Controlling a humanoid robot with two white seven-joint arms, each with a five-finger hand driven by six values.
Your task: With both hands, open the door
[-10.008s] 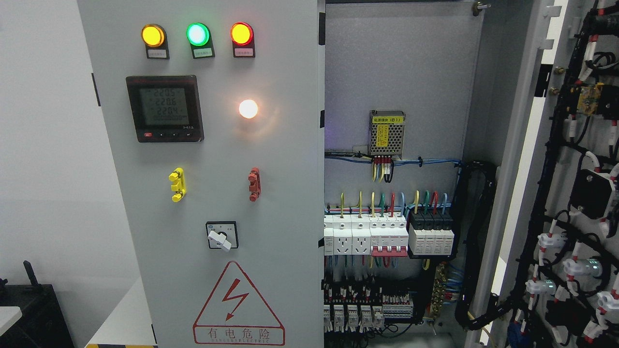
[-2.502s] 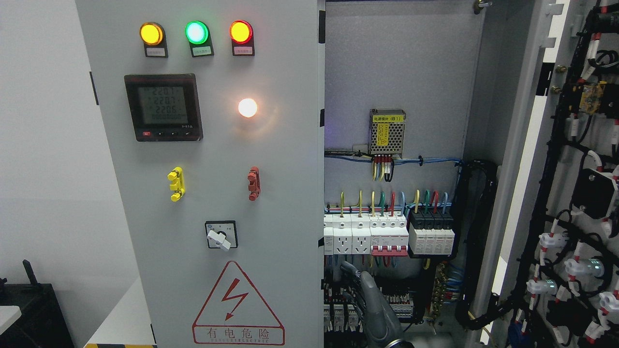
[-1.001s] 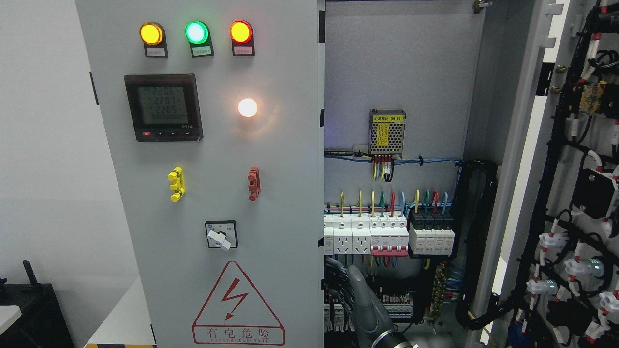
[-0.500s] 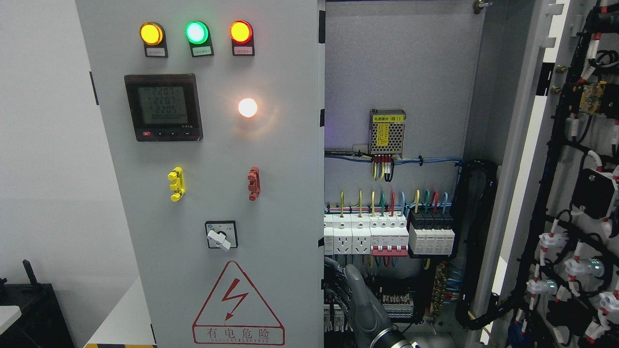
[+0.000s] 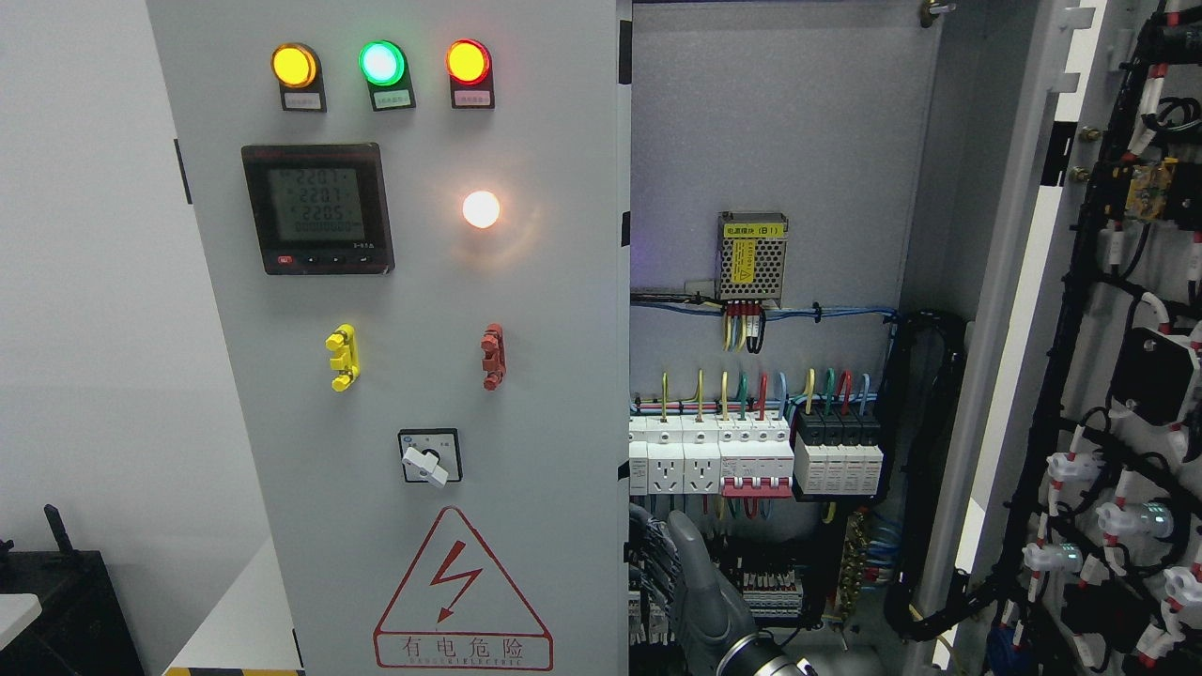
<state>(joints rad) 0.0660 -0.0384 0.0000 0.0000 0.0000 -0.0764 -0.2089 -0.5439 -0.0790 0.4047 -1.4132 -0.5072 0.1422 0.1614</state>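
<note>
The cabinet has two doors. The left door (image 5: pixel 545 329) is closed and faces the camera. The right door (image 5: pixel 1164 291) is swung wide open at the 3 o'clock side of the view, with its wired inner face showing.

The left door carries:
- three round indicator lamps in a row at 12 o'clock, one amber (image 5: pixel 294 66), one green (image 5: pixel 382 63) and one red (image 5: pixel 468 62)
- one lit white lamp (image 5: pixel 481 209) below the red one
- one digital meter (image 5: pixel 317 208) at 9 o'clock from that lamp
- two small clips side by side, one yellow (image 5: pixel 343 358) and one red (image 5: pixel 492 357)
- one rotary selector switch (image 5: pixel 429 457)
- one red warning triangle (image 5: pixel 462 590) at 6 o'clock from the switch

Inside the open bay there is one mesh-cased power supply (image 5: pixel 751 257) on the back plate. At 6 o'clock from it is one row of breakers and sockets (image 5: pixel 756 460).

Only one robot hand is in view, the right robot hand (image 5: pixel 690 587). It rises from the bottom edge just right of the middle, in front of the lower terminal blocks. The free edge of the closed left door is just beside it at its 9 o'clock. Whether it grips that edge, merely touches it, or is slack cannot be told from this angle. The open right door lies well apart from it, toward 3 o'clock.
</note>
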